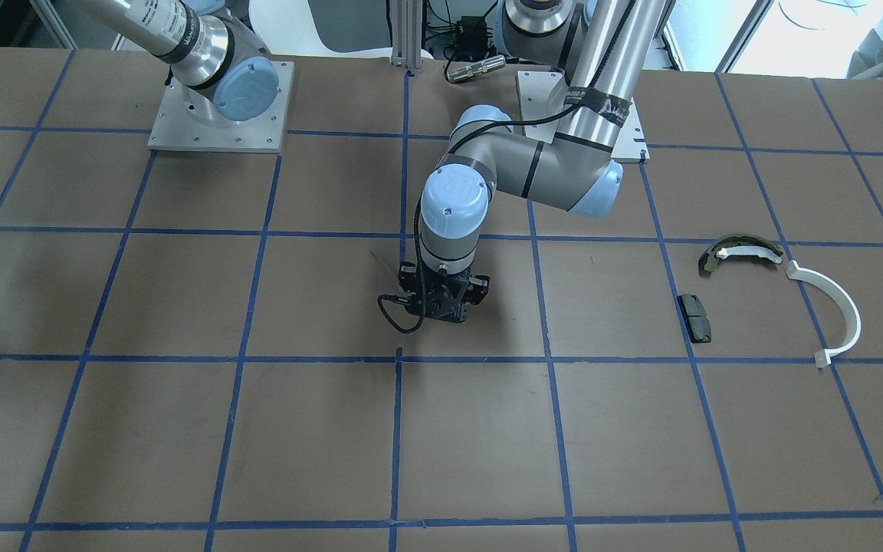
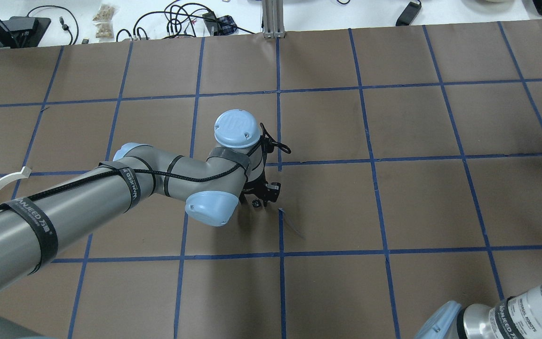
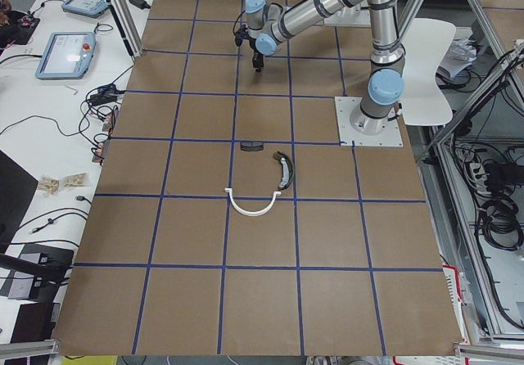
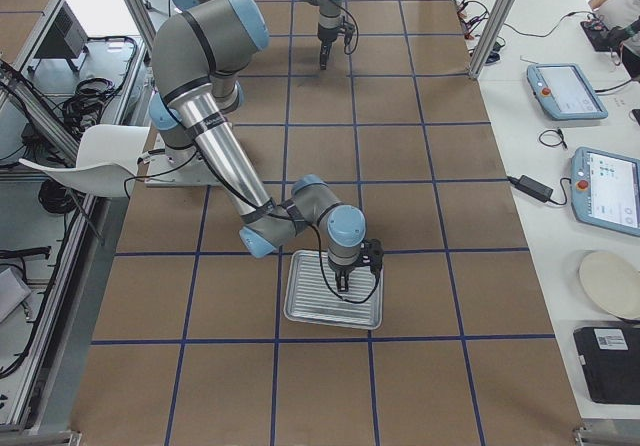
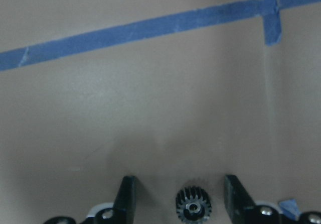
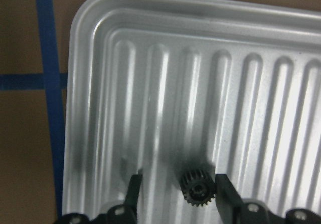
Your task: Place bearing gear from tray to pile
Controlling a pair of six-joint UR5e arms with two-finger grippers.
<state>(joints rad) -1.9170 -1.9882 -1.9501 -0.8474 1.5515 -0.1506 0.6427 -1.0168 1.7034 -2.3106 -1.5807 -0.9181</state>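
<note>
In the left wrist view my left gripper (image 5: 180, 181) is open, and a small dark toothed bearing gear (image 5: 193, 204) sits between its fingers with a gap on both sides, over the brown table. This gripper (image 1: 444, 310) is at the table's middle. In the right wrist view my right gripper (image 6: 178, 179) is open over the white ridged tray (image 6: 150, 58), with a second dark gear (image 6: 198, 186) between its fingers, close to one of them. The pile lies apart from both: a brake shoe (image 1: 740, 251), a white arc (image 1: 840, 314) and a black pad (image 1: 694, 317).
The table is brown paper with a blue tape grid. The tray (image 4: 310, 316) lies at the robot's right end of the table, and the pile (image 3: 262, 177) at its left end. The two arm base plates (image 1: 219, 107) stand at the robot's edge.
</note>
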